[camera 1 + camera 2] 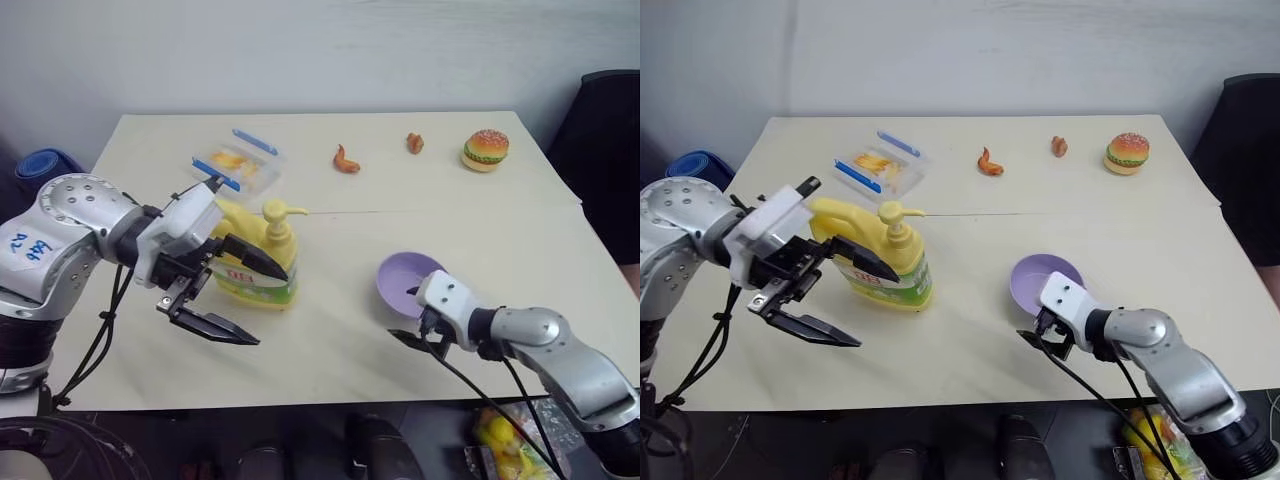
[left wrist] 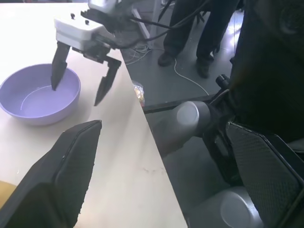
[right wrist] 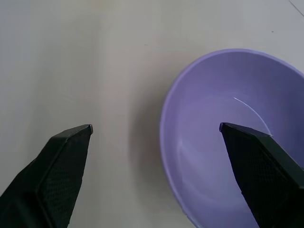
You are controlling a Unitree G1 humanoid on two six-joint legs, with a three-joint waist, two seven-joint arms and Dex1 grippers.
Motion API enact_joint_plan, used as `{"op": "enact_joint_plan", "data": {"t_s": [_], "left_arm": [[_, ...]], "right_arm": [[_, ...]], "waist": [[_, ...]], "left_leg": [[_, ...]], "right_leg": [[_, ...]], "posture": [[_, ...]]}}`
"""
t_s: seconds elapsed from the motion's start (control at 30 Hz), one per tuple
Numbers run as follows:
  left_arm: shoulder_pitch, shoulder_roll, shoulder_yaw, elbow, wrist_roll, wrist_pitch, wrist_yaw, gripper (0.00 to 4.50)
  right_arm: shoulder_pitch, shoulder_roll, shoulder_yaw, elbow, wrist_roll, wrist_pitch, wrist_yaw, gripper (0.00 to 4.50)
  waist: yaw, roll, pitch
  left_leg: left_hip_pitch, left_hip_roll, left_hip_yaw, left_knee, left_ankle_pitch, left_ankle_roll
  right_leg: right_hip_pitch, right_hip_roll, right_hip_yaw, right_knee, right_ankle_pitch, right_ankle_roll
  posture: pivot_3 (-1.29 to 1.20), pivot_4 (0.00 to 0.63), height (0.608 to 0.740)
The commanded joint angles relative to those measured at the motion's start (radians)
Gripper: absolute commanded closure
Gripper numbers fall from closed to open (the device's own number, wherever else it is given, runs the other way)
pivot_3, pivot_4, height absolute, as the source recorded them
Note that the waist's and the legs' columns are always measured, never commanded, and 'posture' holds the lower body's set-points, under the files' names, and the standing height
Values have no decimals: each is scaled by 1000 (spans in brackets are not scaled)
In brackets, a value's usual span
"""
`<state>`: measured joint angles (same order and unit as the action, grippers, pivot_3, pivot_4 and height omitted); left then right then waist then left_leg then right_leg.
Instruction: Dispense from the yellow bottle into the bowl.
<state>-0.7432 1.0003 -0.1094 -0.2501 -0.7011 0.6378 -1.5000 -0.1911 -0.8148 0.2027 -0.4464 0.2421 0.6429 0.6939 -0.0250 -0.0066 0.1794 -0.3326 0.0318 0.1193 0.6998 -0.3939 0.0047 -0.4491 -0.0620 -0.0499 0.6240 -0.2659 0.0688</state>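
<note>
The yellow bottle (image 1: pixel 255 262) stands upright left of the table's middle, its pump nozzle (image 1: pixel 281 211) pointing right. My left gripper (image 1: pixel 268 305) hangs open above the table just in front of the bottle, with its upper finger across the label and nothing held. The lavender bowl (image 1: pixel 400 275) sits to the right, near the front edge. My right gripper (image 3: pixel 156 127) is open at the bowl's near rim, one finger over the inside and the other over bare table. In the left wrist view the right gripper (image 2: pixel 75 95) stands over the bowl (image 2: pixel 33 97).
A clear blue-trimmed food container (image 1: pixel 238 165) sits behind the bottle. A toy burger (image 1: pixel 485 150) and two small orange food pieces (image 1: pixel 345 160) (image 1: pixel 414 142) lie along the back. The table's front edge (image 1: pixel 330 395) is close to both grippers. A person's legs (image 2: pixel 190 28) stand beyond the table.
</note>
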Motion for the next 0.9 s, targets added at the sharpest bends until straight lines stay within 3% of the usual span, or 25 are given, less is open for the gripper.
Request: {"op": "enact_joint_plan", "data": {"t_s": [0.03,0.07,0.17,0.3,0.5,0.63,0.77,0.9], "left_arm": [[-32,-10,7,2,8,-9,-25,0],[-34,-14,7,2,8,-9,-23,0],[-35,-17,8,3,14,-16,-24,0],[-35,-17,14,3,18,-17,-20,0],[-35,-28,22,9,30,-26,1,0],[-40,-44,18,39,64,-45,14,0],[-48,-61,21,54,76,-52,25,0],[-69,-83,43,58,46,-22,45,0]], "right_arm": [[-20,19,16,40,-55,-41,-6,21],[-25,25,23,55,-66,-49,-7,21],[-50,57,39,143,-112,-98,-14,643],[-56,83,26,190,-127,-110,-10,1966],[-56,97,20,214,-142,-129,0,1966],[-49,99,14,216,-150,-145,4,2910],[-40,96,4,196,-147,-144,12,4277],[-38,60,-22,120,-131,-122,51,4447]], "waist": [[0,0,0],[0,0,0],[-1,0,0],[-1,0,0],[0,0,0],[0,0,0],[0,0,0],[1,-1,-1]], "left_leg": [[0,0,0,0,0,0],[0,0,0,0,0,0],[-1,0,-2,1,0,0],[-2,1,-2,1,0,0],[-2,0,-4,1,0,1],[-2,0,-6,2,0,1],[-2,0,-6,2,0,1],[-2,1,-7,2,0,1]], "right_leg": [[0,0,0,1,0,0],[0,0,0,1,0,0],[-1,0,1,2,0,0],[-1,0,1,3,0,0],[-1,-1,1,3,0,1],[-1,0,1,4,0,1],[-1,0,1,4,1,1],[0,0,1,4,1,1]], "posture": [[0,150,740],[0,150,740],[0,150,740],[0,150,740],[0,150,740],[0,150,740],[0,150,740],[0,150,740]]}}
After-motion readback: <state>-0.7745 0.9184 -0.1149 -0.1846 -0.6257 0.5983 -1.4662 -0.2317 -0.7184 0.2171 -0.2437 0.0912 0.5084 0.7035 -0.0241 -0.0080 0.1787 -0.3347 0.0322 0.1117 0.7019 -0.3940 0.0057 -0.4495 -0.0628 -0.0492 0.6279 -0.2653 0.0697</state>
